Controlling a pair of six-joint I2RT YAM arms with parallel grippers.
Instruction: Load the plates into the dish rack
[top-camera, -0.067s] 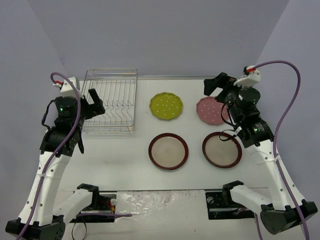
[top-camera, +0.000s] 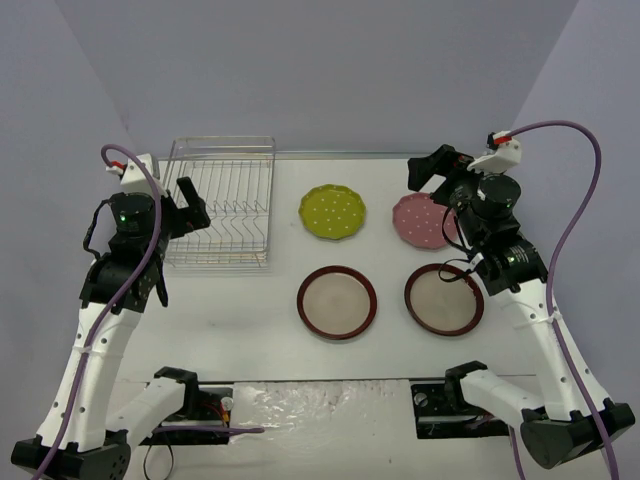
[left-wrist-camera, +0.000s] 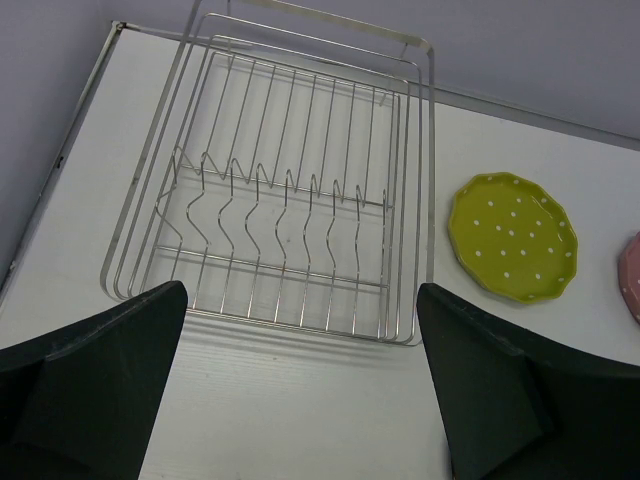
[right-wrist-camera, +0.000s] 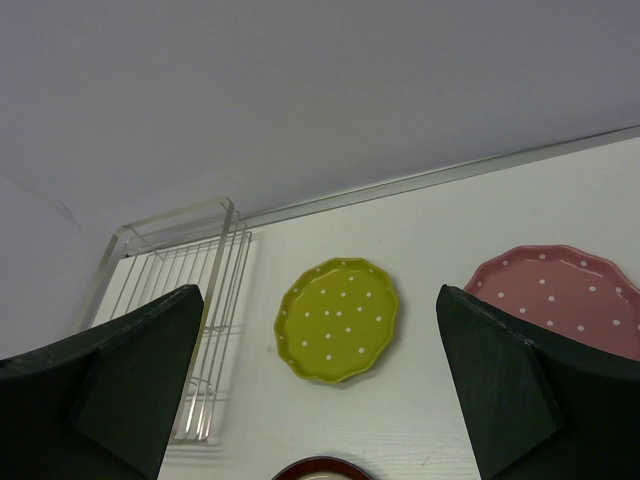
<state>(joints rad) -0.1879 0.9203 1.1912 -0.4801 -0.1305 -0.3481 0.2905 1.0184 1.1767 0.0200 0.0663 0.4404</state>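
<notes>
— What has changed just now?

— Nothing I can make out. Both my arms and all four plates sit exactly where they were a moment ago. By my reckoning the job has not started: no plate stands among the tines of the silver wire dish rack (top-camera: 220, 205).

— Where are the plates?

— All flat on the white table (top-camera: 250, 320), right of the rack. The yellow-green scalloped plate with white dots (top-camera: 332, 213) lies just beside the rack's right side. The pink scalloped plate with white dots (top-camera: 420, 222) is further right, well apart from the rack. The two larger round plates with dark red-brown rims and beige centres (top-camera: 337, 302) (top-camera: 444, 299) lie right of the rack too, but nearer my bases than the rack is.

— And your arms?

— My left arm is raised at the rack's near left corner, its wrist nearly level so my left claw (top-camera: 190, 205) points forward, high at the rack's left side. The fingers are spread wide and grasp nothing. My right arm reaches up far to the rack's right, and my right claw (top-camera: 437, 183) hovers above the pink plate's far edge. It is likewise released and touches nothing. I judge the pink plate the handiest first pick for that claw.
</notes>
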